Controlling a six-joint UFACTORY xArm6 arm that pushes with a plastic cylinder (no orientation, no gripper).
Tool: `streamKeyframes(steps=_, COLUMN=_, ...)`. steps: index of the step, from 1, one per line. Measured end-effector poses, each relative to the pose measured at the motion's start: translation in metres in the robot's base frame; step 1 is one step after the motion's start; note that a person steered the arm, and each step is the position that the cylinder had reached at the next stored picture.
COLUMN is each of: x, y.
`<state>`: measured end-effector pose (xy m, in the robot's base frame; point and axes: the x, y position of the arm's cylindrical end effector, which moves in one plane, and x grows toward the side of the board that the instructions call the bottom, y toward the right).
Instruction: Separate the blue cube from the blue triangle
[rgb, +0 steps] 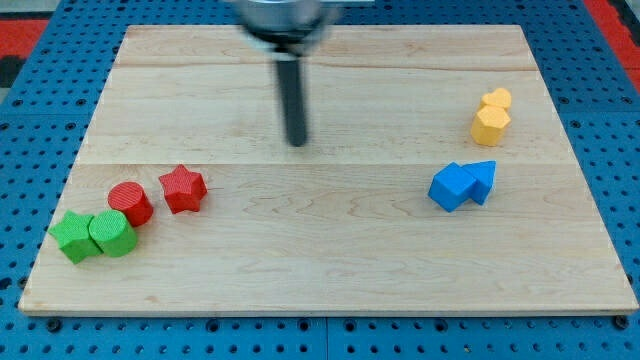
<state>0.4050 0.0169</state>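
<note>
The blue cube (451, 186) lies at the view's right on the wooden board (320, 260). The blue triangle (482, 179) touches its right side. My tip (296, 142) stands near the board's middle, toward the view's top, well to the left of both blue blocks and touching no block.
Two yellow blocks (491, 117) sit together above the blue pair. A red star (183, 188) and a red cylinder (130, 202) lie at the view's left. A green star (73, 237) and a green block (112, 233) sit at the lower left corner.
</note>
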Motion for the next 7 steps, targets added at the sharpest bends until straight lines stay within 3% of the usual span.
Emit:
streamKeyframes(steps=1, x=0.021, y=0.092)
streamKeyframes(steps=2, x=0.047, y=0.131)
streamKeyframes(steps=3, x=0.034, y=0.196)
streamKeyframes(steps=4, x=0.053, y=0.215)
streamKeyframes(steps=5, x=0.08, y=0.204)
streamKeyframes(steps=7, x=0.077, y=0.116)
